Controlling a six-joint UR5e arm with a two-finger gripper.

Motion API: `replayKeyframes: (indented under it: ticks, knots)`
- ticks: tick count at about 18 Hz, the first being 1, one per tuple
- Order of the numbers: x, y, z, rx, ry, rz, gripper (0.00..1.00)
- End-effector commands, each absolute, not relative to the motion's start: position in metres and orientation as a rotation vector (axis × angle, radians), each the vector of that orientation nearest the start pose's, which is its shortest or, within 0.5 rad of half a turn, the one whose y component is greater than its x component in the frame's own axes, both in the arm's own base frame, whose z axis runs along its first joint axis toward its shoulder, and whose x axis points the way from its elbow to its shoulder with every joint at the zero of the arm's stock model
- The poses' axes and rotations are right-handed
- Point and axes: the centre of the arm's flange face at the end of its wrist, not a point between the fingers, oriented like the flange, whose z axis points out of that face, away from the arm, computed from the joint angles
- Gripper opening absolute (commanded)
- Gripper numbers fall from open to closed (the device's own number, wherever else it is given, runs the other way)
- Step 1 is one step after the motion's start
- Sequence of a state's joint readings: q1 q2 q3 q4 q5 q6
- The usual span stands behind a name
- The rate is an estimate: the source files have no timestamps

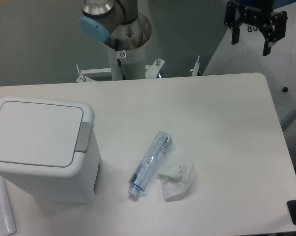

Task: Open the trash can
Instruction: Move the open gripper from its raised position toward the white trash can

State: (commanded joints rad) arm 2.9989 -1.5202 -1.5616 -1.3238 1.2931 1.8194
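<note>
The bin (42, 150) sits on the table's (211, 123) left side, near the front, its left wall running out of frame. It is a boxy white tub with rounded corners. Its flat white lid (35, 132) lies shut and flush within the top rim. A grey push tab (84, 136) runs along the lid's right edge. The right wall falls into shade, and a darker slot low on that wall is hard to make out.

At the bottom left corner a flat white object (0, 209) lies beside the bin, cut off by the frame edge; what it is I cannot tell.

The gripper (252, 43) hangs at the top right, above and beyond the table's far right corner, well apart from the bin. Its two dark fingers (234, 32) point down with a clear gap between them and nothing in it. Its upper part is cut off by the top of the frame, as is most of the arm (111, 14).

A clear bottle (149, 162) lies on its side near the table's middle, cap end toward the front. A crumpled white wrapper (177, 180) rests just beside it on the right.
</note>
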Motion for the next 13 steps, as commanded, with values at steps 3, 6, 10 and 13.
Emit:
replayKeyframes:
  ticks: [3, 6, 10, 13]
  knots:
    - [-0.466, 0.232, 0.552, -2.777, 0.599, 0.463, 1.0]
    - [-0.463, 0.241, 0.55, -2.775, 0.53, 0.437, 1.0]
    - [-0.461, 0.253, 0.544, -2.71, 0.288, 0.347, 1.0]
    - [-0.46, 0.262, 0.539, -2.671, 0.137, 0.277, 1.0]
